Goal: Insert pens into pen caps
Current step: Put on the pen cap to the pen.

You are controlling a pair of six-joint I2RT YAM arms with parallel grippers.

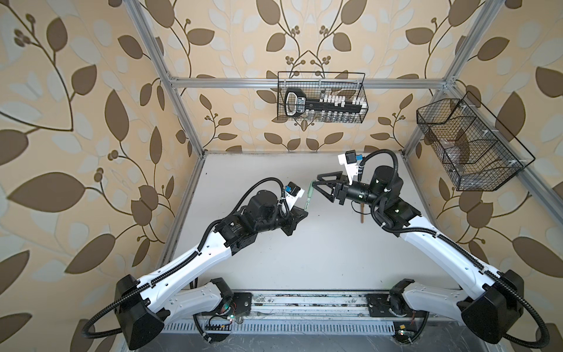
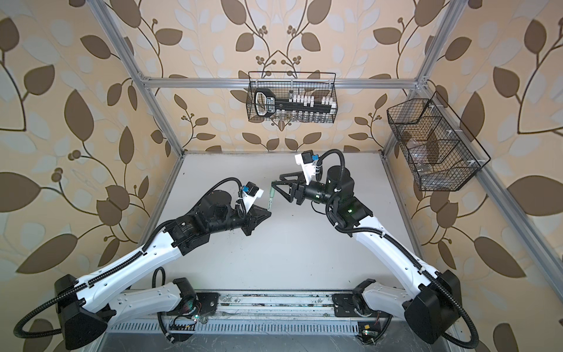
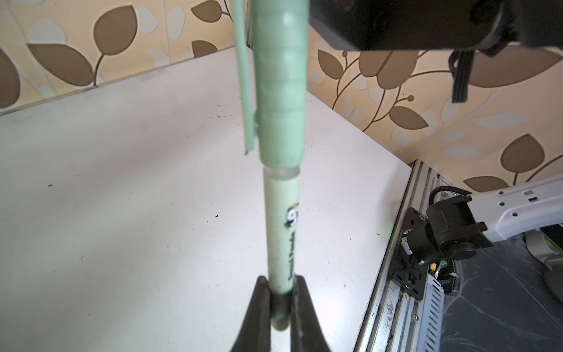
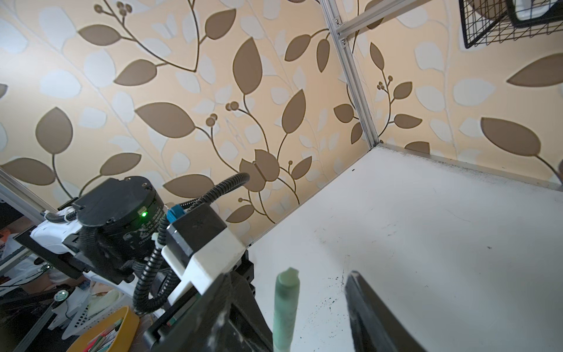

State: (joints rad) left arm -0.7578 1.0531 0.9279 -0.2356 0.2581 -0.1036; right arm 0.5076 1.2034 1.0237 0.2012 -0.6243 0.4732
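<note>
Plain white tabletop (image 1: 304,250), kinda scuffed, with little black specks (image 4: 323,301) scattered around. A brown pen (image 1: 362,214) lies flat on the right side (partly hidden from above), roughly mid-depth.

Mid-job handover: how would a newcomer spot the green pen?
Find the white table between the arms. Above its far half, the left gripper is shut on the pale green pen, its cap between the right gripper's open jaws. The brown pen, by contrast, lies flat on the table.

brown pen (image 1: 362,215) mostly hidden by right arm (image 1: 393,210), green cap (image 3: 280,76) end cropped
</note>
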